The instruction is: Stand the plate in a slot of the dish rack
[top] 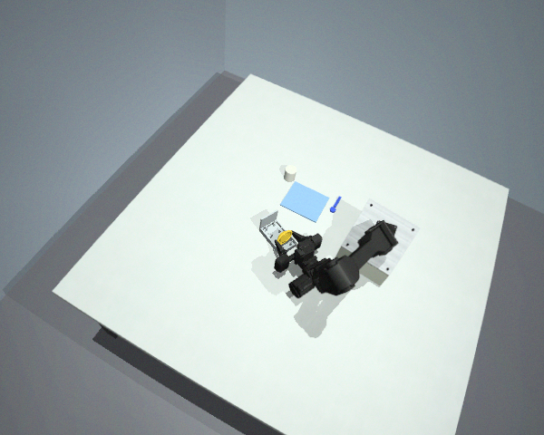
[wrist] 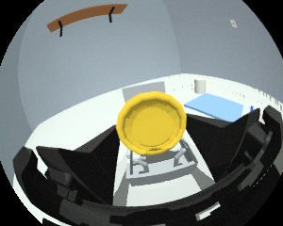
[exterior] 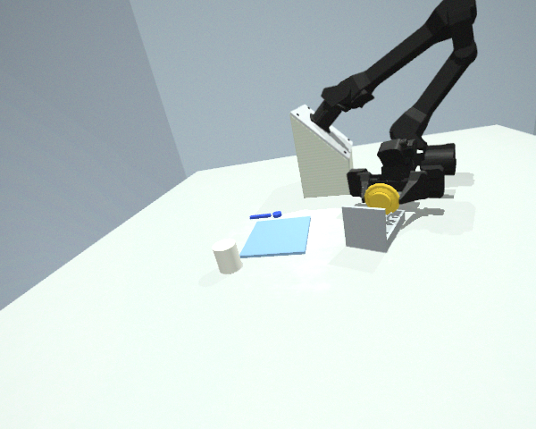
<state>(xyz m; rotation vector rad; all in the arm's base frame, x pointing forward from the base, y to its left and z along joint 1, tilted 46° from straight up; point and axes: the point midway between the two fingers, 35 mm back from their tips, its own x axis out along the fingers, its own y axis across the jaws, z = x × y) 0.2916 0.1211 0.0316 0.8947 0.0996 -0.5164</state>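
1. Between the gripper's fingertips (top: 282,239) (exterior: 381,194) we have the yellow plate (top: 284,236) (exterior: 381,198) (wrist: 152,123), on edge, close above the dish rack (top: 268,220) (exterior: 364,228) (wrist: 161,177). Can't tell if its lower rim is between rails yet.
2. Gripper: clamped on the plate, one finger at each side of the rim, set well apart by its width.
3. Handling, our guess: light, stiff, doesn't flex. Smooth rim, so maybe slippery; with just two contact spots it could pivot if the bottom catches a rail. Brittle or not, we can't say; treat gently.
4. Where to hold: opposite sides of the rim, as now. We'd keep the lower edge free for the slot and the broad faces untouched.
5. Rack: tall grey end panel beyond the plate in the wrist view, small uprights on the tray. Next we'd line up the plate with a slot, lower straight, open only once the rails bear it, then back off.
6. Farther out: blue mat (top: 305,201) (exterior: 278,236) (wrist: 216,106) beside the rack, cream cylinder (top: 289,173) (exterior: 228,256) (wrist: 200,86) near its corner, blue utensil (top: 335,204) (exterior: 264,215) (wrist: 252,109) by another side. None is in the plate's way, we judge.
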